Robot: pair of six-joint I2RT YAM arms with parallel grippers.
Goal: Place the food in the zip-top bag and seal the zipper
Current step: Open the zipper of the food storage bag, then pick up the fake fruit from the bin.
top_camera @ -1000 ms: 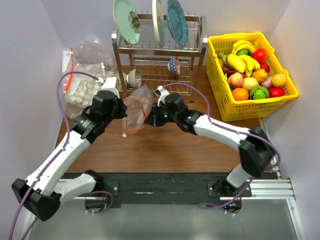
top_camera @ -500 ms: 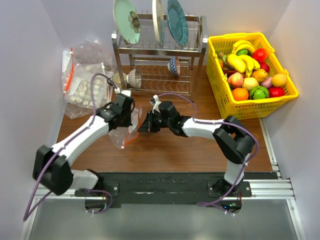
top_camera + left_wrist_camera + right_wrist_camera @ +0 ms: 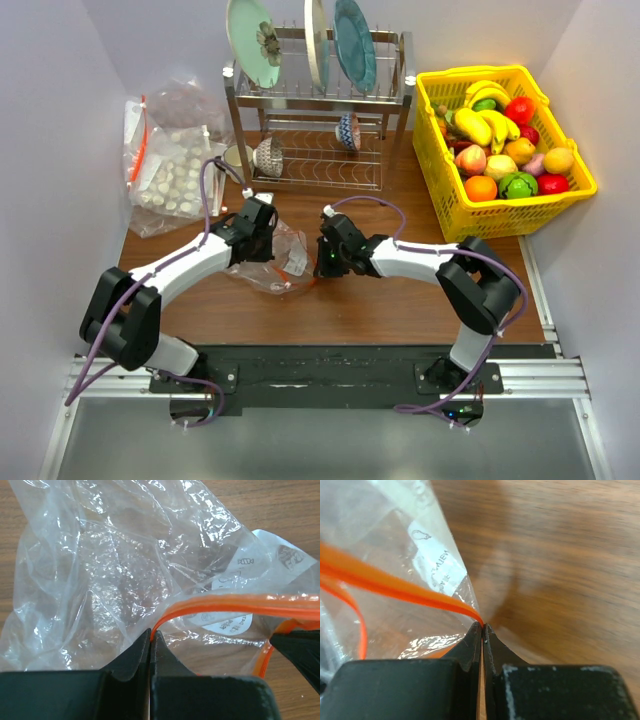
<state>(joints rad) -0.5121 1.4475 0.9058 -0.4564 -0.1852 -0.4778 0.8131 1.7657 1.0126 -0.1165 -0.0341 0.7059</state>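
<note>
I see the zip-top bag [image 3: 268, 264] lying crumpled on the table [image 3: 400, 300] between my two arms, its long axis running roughly left to right. The overhead view gives only that clear heap. The left wrist camera shows the zipper [image 3: 235, 601] as an orange strip stretching sideways from the left gripper [image 3: 151, 636], with one track sagging away from the other. That gripper's fingers are pressed together on one lip of the bag's mouth, and the right gripper [image 3: 483, 628] pinches the opposite lip just as tightly. The food [image 3: 500, 150] sits in the yellow basket [image 3: 470, 228], well apart.
</note>
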